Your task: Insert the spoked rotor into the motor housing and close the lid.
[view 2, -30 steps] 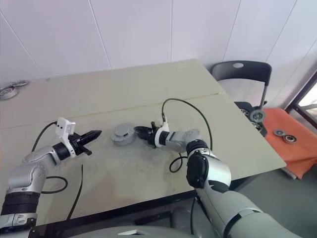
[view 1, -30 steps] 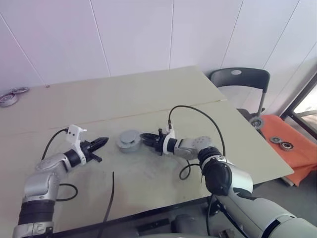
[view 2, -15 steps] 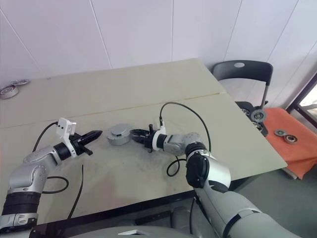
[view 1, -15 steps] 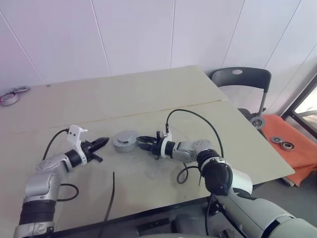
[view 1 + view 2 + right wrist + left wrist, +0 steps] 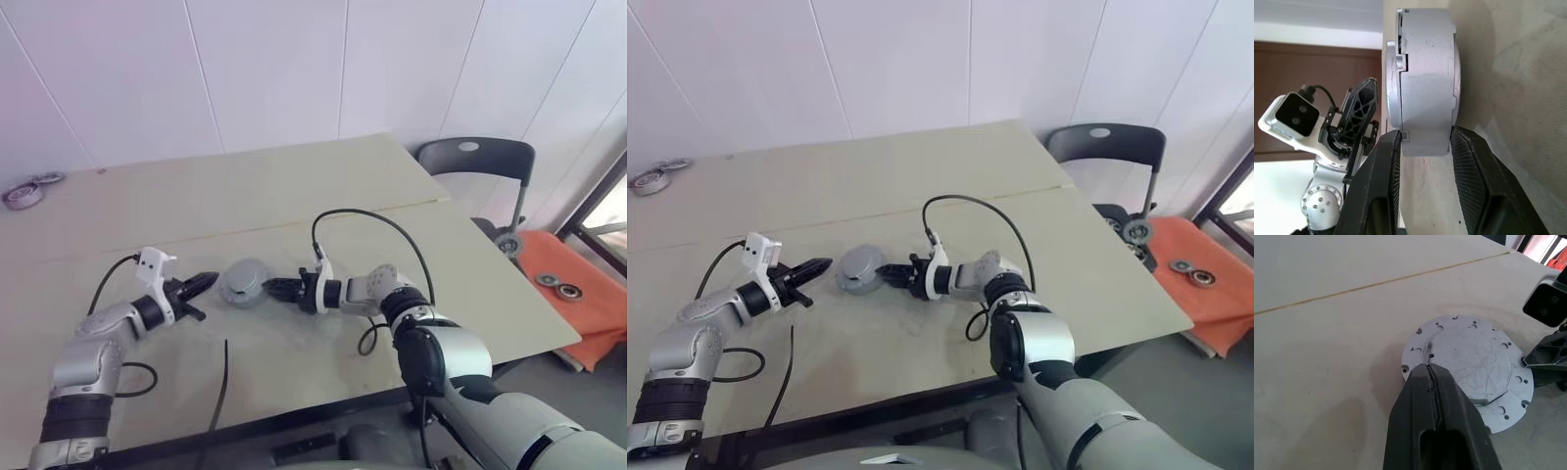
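So the right gripper (image 5: 277, 288), pinching the motor housing (image 5: 244, 282) from its 3 o'clock, just rolled it tilted; lid looks on. Left gripper (image 5: 205, 281) stays shut.

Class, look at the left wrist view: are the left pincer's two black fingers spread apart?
No: the left pincer has its fingers pressed together, only a thin seam between them, tip just over the grey lidded housing.
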`<action>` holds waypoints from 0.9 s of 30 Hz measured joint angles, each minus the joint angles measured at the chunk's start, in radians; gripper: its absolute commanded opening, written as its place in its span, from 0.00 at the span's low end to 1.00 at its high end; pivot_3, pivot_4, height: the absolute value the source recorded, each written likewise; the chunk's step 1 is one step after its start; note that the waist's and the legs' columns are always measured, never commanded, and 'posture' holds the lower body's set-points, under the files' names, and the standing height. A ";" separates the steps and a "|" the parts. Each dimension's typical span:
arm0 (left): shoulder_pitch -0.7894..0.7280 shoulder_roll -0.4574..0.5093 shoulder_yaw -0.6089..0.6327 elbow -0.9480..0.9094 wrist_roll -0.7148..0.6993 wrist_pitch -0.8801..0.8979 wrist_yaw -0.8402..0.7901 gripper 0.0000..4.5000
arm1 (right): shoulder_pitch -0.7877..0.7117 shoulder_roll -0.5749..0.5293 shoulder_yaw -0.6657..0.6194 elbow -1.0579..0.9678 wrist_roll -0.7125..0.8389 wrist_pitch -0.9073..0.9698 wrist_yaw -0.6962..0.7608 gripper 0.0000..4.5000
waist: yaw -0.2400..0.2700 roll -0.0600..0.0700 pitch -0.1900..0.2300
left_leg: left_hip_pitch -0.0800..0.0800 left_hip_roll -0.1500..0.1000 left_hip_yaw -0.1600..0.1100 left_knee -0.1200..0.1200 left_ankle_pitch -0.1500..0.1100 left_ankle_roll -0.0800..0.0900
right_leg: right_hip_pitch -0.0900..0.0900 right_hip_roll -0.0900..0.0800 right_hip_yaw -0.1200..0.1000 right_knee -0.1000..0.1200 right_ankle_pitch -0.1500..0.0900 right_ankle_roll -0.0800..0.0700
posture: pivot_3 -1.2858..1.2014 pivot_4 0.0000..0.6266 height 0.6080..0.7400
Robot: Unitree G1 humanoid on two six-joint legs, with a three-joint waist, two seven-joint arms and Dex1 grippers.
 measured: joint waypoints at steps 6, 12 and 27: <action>-0.004 -0.002 -0.002 0.000 0.001 -0.004 0.009 0.00 | 0.000 -0.004 -0.008 0.005 -0.002 -0.014 -0.008 0.31 | 0.011 0.000 0.000 | 0.000 0.000 0.000 0.000 0.001 0.000 | 0.000 0.000 0.000 0.001 0.001 -0.002 | 0.52 0.00 1.00; -0.005 -0.007 -0.007 0.000 0.002 -0.006 0.009 0.00 | 0.000 -0.005 -0.043 0.019 0.010 -0.023 -0.041 0.31 | 0.012 0.000 0.000 | 0.001 0.000 0.000 0.001 0.001 0.000 | 0.002 0.001 0.000 0.001 0.001 -0.002 | 0.52 0.00 1.00; -0.181 -0.086 -0.013 0.013 -0.047 0.020 -0.010 0.00 | 0.001 -0.006 -0.051 0.019 0.016 -0.022 -0.054 0.31 | 0.013 -0.002 -0.002 | 0.000 0.000 0.000 0.004 0.001 -0.001 | 0.002 0.001 0.000 0.000 0.003 0.000 | 0.52 0.00 1.00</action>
